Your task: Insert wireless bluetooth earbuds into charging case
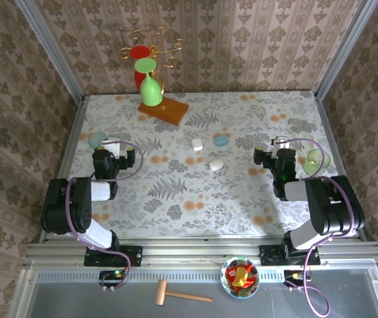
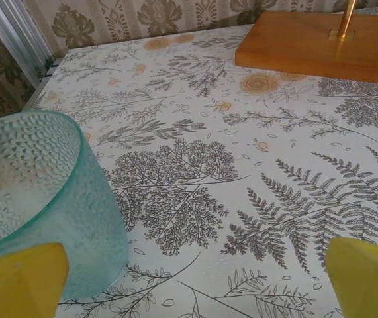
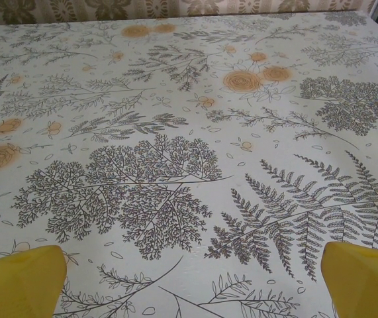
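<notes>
Worktop (image 1: pixel 175 199): fern-and-flower patterned.
Teal glass bowl (image 2: pixel 36 199): textured, set just left of the left gripper (image 2: pixel 192 278).
Green glass (image 1: pixel 316 161): placed right of the right gripper (image 1: pixel 281 142).
Wire stand (image 1: pixel 163 108): wooden-based, hung with a green goblet (image 1: pixel 150 89) and a red cup (image 1: pixel 140 63), found well ahead of both.
Mallet (image 1: pixel 182 295) and bowl of coloured pieces (image 1: pixel 239 277): kept well behind both.

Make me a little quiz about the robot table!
1. True or false: the left gripper and right gripper are both open.
2. What stands beside the left gripper? A) teal bowl B) book C) shoe
3. How many cases lie in the middle?
Key: 1 true; 2 A; 3 three.
</notes>
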